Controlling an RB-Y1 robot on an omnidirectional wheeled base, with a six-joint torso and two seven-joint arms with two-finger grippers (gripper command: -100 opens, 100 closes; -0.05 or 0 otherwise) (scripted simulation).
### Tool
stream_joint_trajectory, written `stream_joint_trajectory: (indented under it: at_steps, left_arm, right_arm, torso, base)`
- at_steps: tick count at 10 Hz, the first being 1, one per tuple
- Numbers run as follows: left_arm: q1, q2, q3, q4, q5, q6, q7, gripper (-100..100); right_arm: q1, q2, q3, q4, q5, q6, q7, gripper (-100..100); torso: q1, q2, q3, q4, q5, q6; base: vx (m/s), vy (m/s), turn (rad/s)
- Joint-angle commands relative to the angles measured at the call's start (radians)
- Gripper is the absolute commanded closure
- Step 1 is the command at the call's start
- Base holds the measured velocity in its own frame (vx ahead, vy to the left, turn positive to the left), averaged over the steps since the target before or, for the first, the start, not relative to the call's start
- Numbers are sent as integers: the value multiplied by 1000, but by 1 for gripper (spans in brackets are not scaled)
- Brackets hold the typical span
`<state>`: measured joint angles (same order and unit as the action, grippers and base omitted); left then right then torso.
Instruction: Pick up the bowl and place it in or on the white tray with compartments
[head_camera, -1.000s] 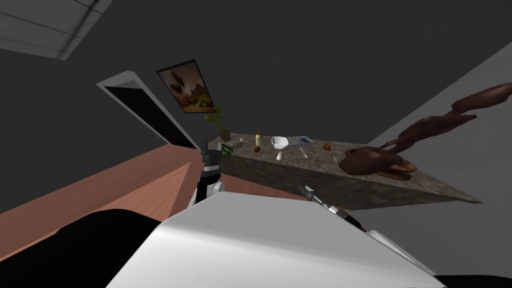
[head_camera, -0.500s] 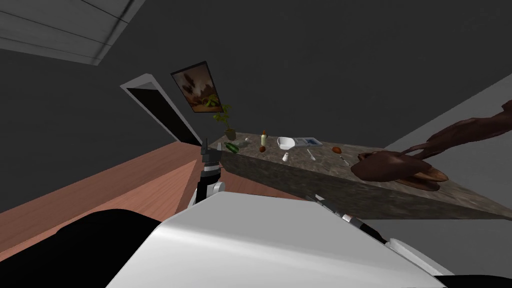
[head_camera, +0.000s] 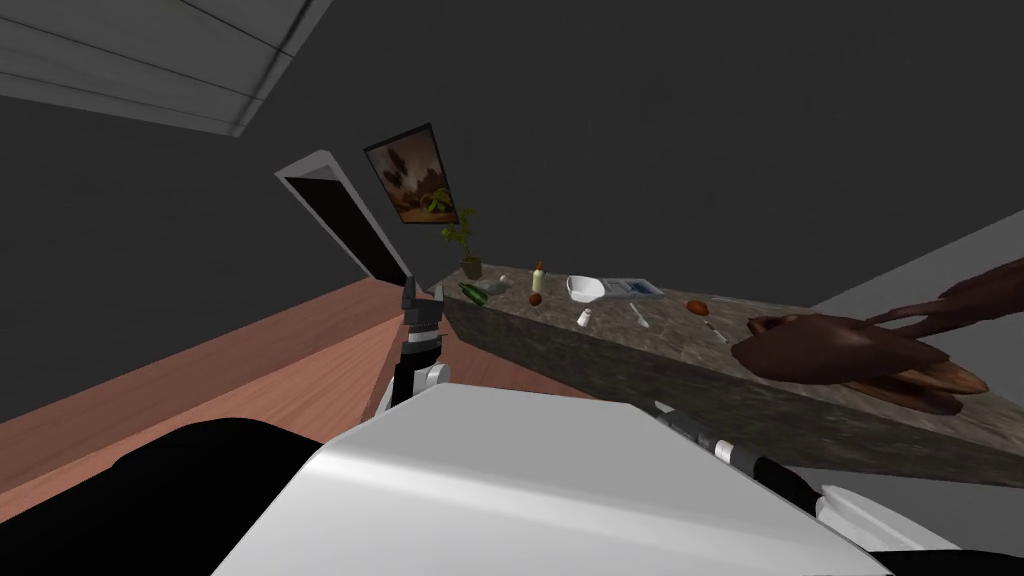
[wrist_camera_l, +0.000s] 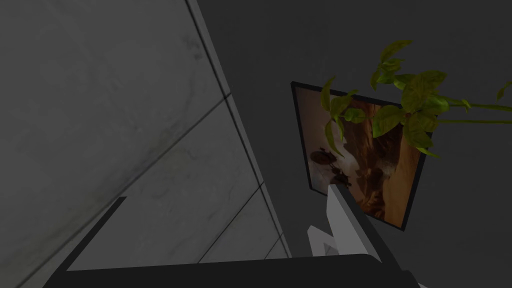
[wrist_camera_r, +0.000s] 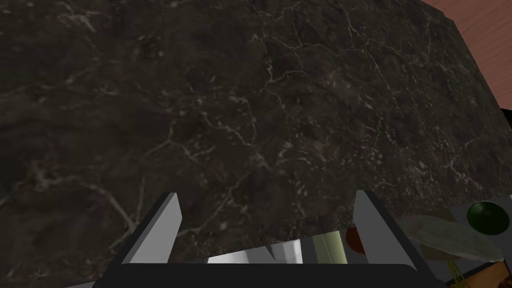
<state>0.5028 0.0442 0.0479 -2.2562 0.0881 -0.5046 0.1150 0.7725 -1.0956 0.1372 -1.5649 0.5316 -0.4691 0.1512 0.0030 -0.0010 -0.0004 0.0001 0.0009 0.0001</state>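
The bowl (head_camera: 585, 289) is plain white, wide at the top and narrower at the bottom. It sits on the dark stone counter (head_camera: 640, 370), right next to the white tray (head_camera: 634, 288). There is one bowl and one tray. Near the tray are one bottle (head_camera: 539, 277), one small white pot (head_camera: 585, 317), two thin pale tools (head_camera: 640, 316) and two little brown lumps (head_camera: 697, 307). One big brown carving (head_camera: 850, 350) lies far from the tray. The left gripper (head_camera: 422, 297) is up in the air, with its fingers wide apart and holding nothing. The right gripper (wrist_camera_r: 267, 195) faces the counter's side, also wide apart and empty. My head has turned since a second ago, and the bowl has stayed by the tray.
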Motion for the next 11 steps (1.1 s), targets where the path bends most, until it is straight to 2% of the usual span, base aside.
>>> stream_joint_trajectory:
  at_steps: [1,3,4,5,6,8,9,10,11]
  left_arm:
    - [0,0,0,0,0,0,0,0]
    - [0,0,0,0,0,0,0,0]
    - [0,0,0,0,0,0,0,0]
    - [0,0,0,0,0,0,0,0]
    - [0,0,0,0,0,0,0,0]
    - [0,0,0,0,0,0,0,0]
    - [0,0,0,0,0,0,0,0]
    - [0,0,0,0,0,0,0,0]
    - [0,0,0,0,0,0,0,0]
  right_arm:
    - [-12,-50,11,50,31,6,4,-100]
    - [-12,-95,11,57,31,6,4,-100]
    - [-10,-134,12,96,56,10,9,-100]
    - [-10,-167,12,96,56,10,9,-100]
    - [-9,-197,13,132,78,14,15,-100]
    - [-9,-237,13,132,78,14,15,-100]
    - [-9,-272,15,165,100,17,20,-100]
    - [-9,-302,15,165,100,17,20,-100]
    - [-10,-329,17,195,120,21,24,-100]
  torso:
    - [0,0,0,0,0,0]
    - [2,-1,-1,0,0,0]
    - [0,1,0,0,0,0]
    - [2,1,0,0,0,0]
    - [1,0,0,0,0,0]
    - [2,-2,-1,0,1,0]
    - [0,0,0,0,0,1]
    - [2,-1,0,0,0,0]
    - [1,-1,-1,0,0,0]
  base:
    - [56,105,192]
    - [16,65,36]
    - [10,88,170]
    - [30,82,121]
    - [51,102,230]
    - [30,62,37]
    - [35,89,148]
    - [45,77,127]
    - [58,87,235]
